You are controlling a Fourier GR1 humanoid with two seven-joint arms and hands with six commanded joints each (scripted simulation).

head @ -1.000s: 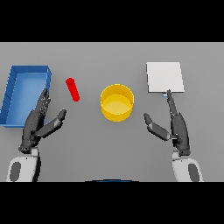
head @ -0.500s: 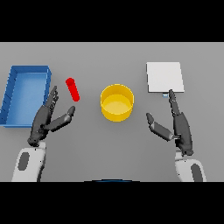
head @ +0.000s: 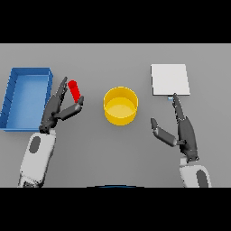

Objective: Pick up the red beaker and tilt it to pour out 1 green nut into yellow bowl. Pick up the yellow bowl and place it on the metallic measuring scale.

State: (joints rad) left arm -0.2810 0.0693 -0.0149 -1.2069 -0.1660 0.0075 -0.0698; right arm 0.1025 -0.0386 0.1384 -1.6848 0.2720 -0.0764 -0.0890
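Your left hand (head: 57,108) is right up at the red beaker (head: 74,90) now, fingers straight and spread, thumb reaching out below it, nothing gripped. The beaker sits in the gap between fingers and thumb; whether any finger actually touches it, you cannot tell from here. Its lower end is hidden behind the thumb.

Room to move: the blue tray (head: 18,122) lies close on the outer side of that hand, its near wall just beside your fingers, so that side is tight. Toward the middle you have open grey table (head: 113,153) between the beaker and the yellow bowl (head: 120,106). The bowl stands clear on all sides, near the table's centre, upright, mouth up. You can make out from here that nothing is inside it.

Over on the other side, your right hand (head: 182,131) is open too, fingers straight, thumb out toward the bowl, holding nothing. Its longest fingertip reaches the near edge of the scale (head: 169,79), a pale square plate set well apart from the bowl.

The beaker's long axis runs away from you, leaning slightly toward the tray at its far end. Which end is the mouth is hard to make out.
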